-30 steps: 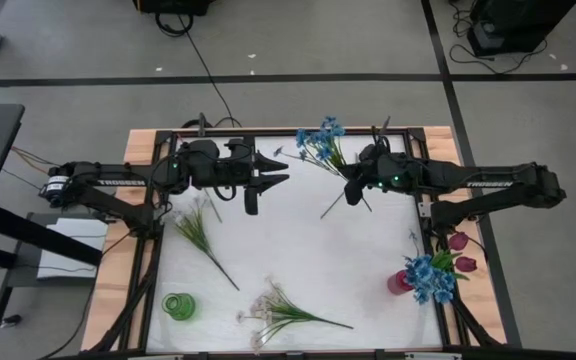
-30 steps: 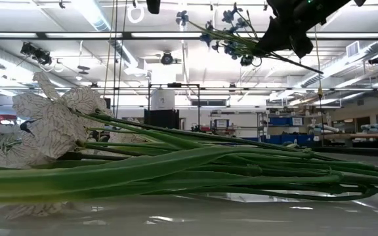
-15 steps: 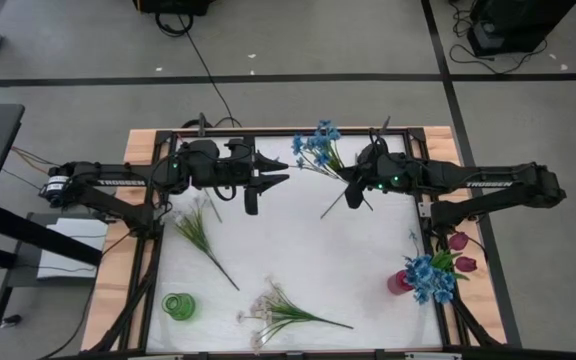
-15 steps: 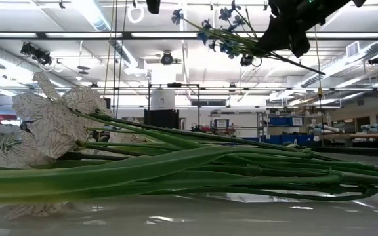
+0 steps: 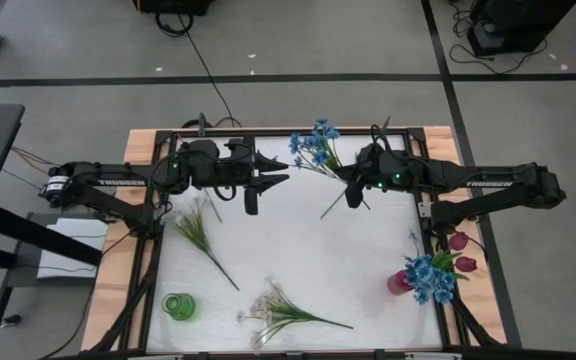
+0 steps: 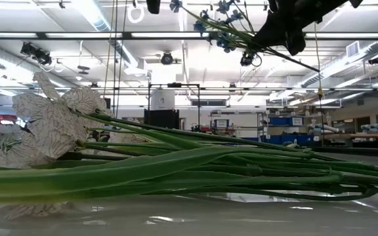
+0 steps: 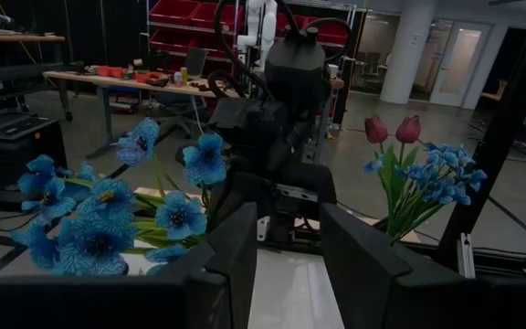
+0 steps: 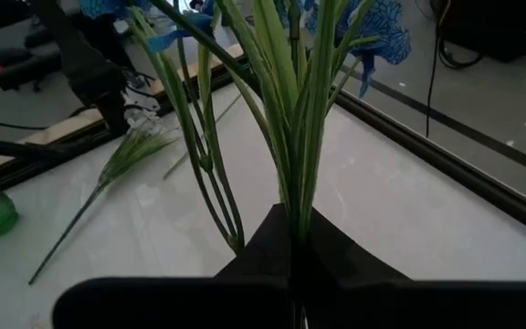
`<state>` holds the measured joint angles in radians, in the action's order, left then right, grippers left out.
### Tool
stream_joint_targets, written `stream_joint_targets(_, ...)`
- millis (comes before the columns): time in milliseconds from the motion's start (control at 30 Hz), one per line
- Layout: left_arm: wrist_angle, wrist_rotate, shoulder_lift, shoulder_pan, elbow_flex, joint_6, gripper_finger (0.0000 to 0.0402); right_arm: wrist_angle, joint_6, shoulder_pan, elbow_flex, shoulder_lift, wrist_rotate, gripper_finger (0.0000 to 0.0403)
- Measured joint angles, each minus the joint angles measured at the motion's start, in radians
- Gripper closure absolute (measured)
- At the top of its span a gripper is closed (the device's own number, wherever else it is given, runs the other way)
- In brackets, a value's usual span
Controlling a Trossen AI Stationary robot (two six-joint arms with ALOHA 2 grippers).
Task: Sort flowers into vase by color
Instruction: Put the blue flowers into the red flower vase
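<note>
The right arm [image 5: 488, 185] reaches in flat from the right side toward the far middle of the table [image 5: 298, 250]. Its claw, the right gripper [image 5: 352, 184], is up in the air, not touching the table. The claw is squeezed tight on the green stems of a blue bunch [image 5: 313, 145]. In the right wrist view the stems [image 8: 290, 119] stand straight up out of the closed dark fingers [image 8: 336, 251]. The blue blooms stick out past the claw, over the far edge of the table. The stem ends poke out the other way, down toward the white top. In the low view the bunch [image 6: 222, 29] hangs high up, held by the dark claw [image 6: 281, 29].

The left arm [image 5: 108, 185] lies flat too, coming in from the left side. The left gripper [image 5: 273, 170] points toward the right arm and holds nothing. Its two fingers [image 7: 245, 242] are partly apart, with a gap between them.

On the table, a green spray [image 5: 200, 232] lies near the left side. A white bunch [image 5: 278, 312] lies at the near edge, close to the low camera [image 6: 51, 128]. A green vase [image 5: 178, 306] sits at the near left corner. A red vase [image 5: 400, 282] at the near right holds blue flowers [image 5: 430, 278] and red tulips [image 5: 461, 252].
</note>
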<state>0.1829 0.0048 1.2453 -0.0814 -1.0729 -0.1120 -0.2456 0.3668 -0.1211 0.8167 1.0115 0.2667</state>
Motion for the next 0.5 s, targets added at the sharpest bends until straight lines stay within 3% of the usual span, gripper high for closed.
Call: stream_joint_targets(500, 0.000, 0.000, 0.000, 0.000, 0.000, 0.000, 0.0276, 0.036, -0.004, 0.000, 0.000, 0.000, -0.004, 0.0391)
